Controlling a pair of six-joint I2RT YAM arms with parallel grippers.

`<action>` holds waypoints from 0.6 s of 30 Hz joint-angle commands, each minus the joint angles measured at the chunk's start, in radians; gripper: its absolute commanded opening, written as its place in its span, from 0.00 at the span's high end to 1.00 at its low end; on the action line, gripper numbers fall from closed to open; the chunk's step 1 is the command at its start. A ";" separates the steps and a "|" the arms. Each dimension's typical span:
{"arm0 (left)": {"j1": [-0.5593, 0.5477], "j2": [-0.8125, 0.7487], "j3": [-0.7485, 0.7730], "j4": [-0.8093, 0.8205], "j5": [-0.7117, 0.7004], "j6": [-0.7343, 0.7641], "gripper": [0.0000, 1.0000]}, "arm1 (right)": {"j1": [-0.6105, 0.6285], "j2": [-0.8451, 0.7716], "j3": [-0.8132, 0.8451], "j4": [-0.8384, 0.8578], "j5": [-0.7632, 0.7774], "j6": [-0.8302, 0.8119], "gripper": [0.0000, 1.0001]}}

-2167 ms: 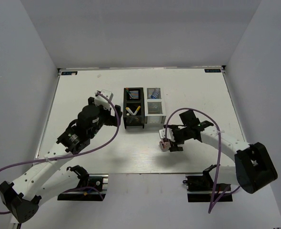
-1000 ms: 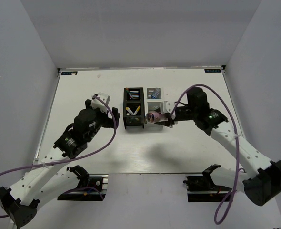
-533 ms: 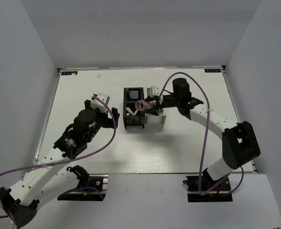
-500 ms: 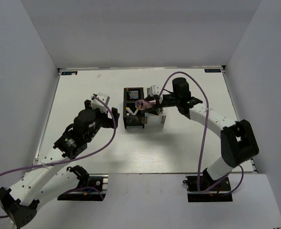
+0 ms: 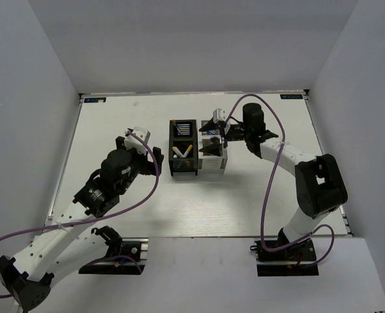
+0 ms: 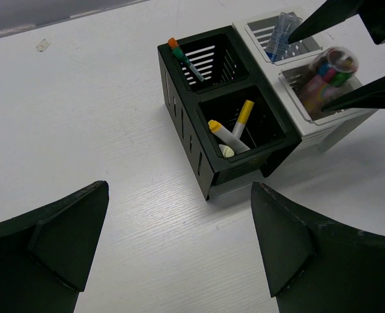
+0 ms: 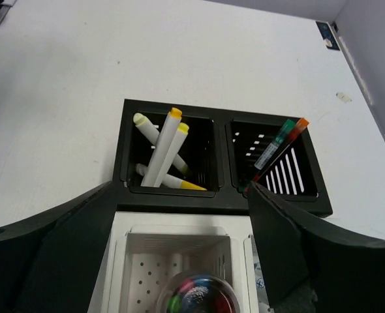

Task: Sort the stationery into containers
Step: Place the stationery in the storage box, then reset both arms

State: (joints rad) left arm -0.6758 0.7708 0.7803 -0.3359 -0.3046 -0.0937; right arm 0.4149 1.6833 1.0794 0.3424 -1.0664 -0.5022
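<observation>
Yellow markers (image 6: 235, 130) in black organiser (image 6: 179, 98); pink cylinder (image 6: 333, 70), earlier clamped, now in white organiser (image 6: 329, 134) beneath spread right gripper (image 5: 212, 132); left gripper (image 6: 179, 189) spread.

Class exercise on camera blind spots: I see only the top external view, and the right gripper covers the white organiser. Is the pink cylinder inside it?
Observer: Yes, the left wrist view shows the pink cylinder sitting in the white organiser's nearer compartment.
Operator: Is the right gripper gripping it?
Observer: No, the right gripper is open, fingers spread wide either side.
Operator: What's in the farther compartment?
Observer: Something see-through and blue.
</observation>
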 commanded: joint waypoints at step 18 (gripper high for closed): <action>0.005 0.005 -0.001 0.018 0.048 0.006 0.00 | -0.044 -0.324 0.030 -0.321 0.390 0.393 0.11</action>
State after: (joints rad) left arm -0.6758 0.7784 0.7799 -0.3290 -0.2836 -0.0933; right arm 0.3740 1.3922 1.0653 0.2153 -0.8223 -0.2081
